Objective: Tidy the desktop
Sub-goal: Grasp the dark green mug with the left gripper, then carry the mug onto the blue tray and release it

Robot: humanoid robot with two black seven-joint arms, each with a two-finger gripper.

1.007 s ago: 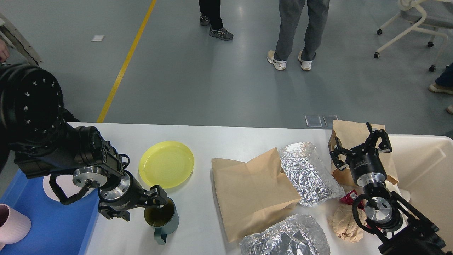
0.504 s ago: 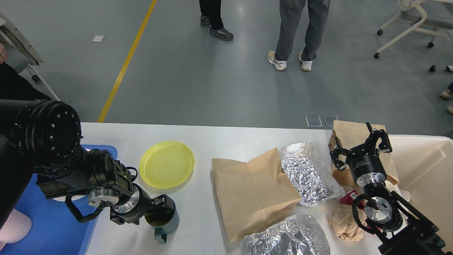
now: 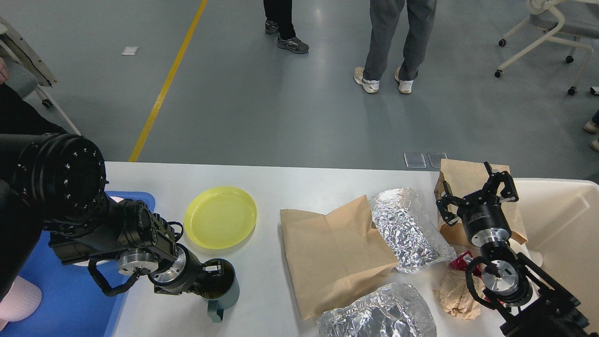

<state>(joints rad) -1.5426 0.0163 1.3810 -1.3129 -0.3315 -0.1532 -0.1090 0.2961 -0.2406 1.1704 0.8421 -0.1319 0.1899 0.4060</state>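
Here the left claw (image 3: 213,276) is seen reaching into the mouth of a dark teal mug (image 3: 222,292); one finger lies inside the rim, but whether the rim is pinched cannot be told. The right claw (image 3: 475,194) is held spread above a brown paper bag (image 3: 461,175). On the white surface (image 3: 299,187) a yellow plate (image 3: 220,216), another paper bag (image 3: 334,255) and two foil bags (image 3: 407,229) are laid out.

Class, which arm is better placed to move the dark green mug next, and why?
Left. Its claw is already at the dark green mug, beside the blue tray. The right claw hangs open far across the desktop.
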